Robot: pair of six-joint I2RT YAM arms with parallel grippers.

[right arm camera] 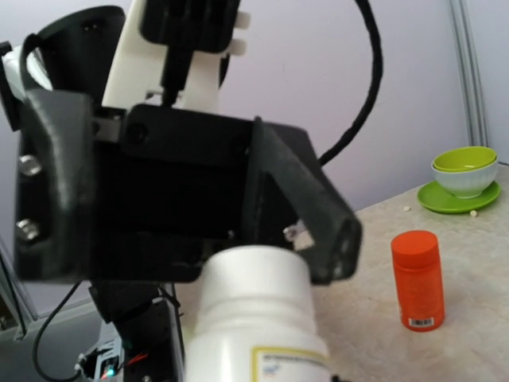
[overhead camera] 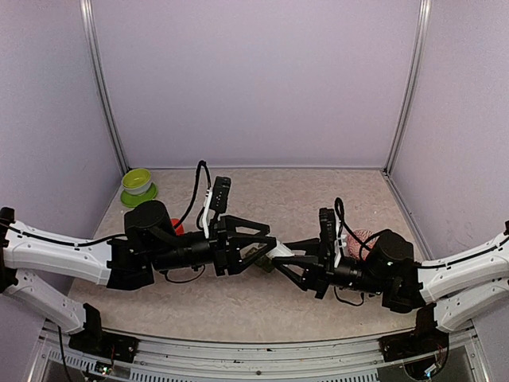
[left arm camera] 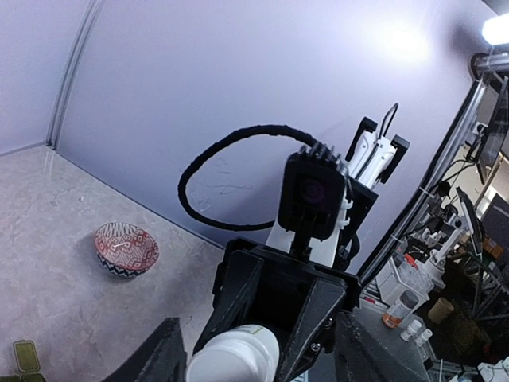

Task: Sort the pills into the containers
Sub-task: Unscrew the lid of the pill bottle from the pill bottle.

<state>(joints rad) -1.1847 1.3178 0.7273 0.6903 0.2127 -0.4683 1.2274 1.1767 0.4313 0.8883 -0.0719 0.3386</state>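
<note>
Top external: right end effector grips white bottle (overhead camera: 278, 251), left closing around its cap.

Light was even and soft across the overhead view, the pale walls (overhead camera: 254, 79) evenly lit and only faint shadows lying on the table (overhead camera: 262, 306) under the arms. In the left wrist view a bright lamp (left arm camera: 497, 30) flared at the upper right corner, with a hazy glare patch on the wall beside it; straight lines bowed toward the edges. In the right wrist view the white bottle (right arm camera: 256, 310) close to the lens was soft, and the black pincer body (right arm camera: 159, 199) lost detail in shadow.
</note>
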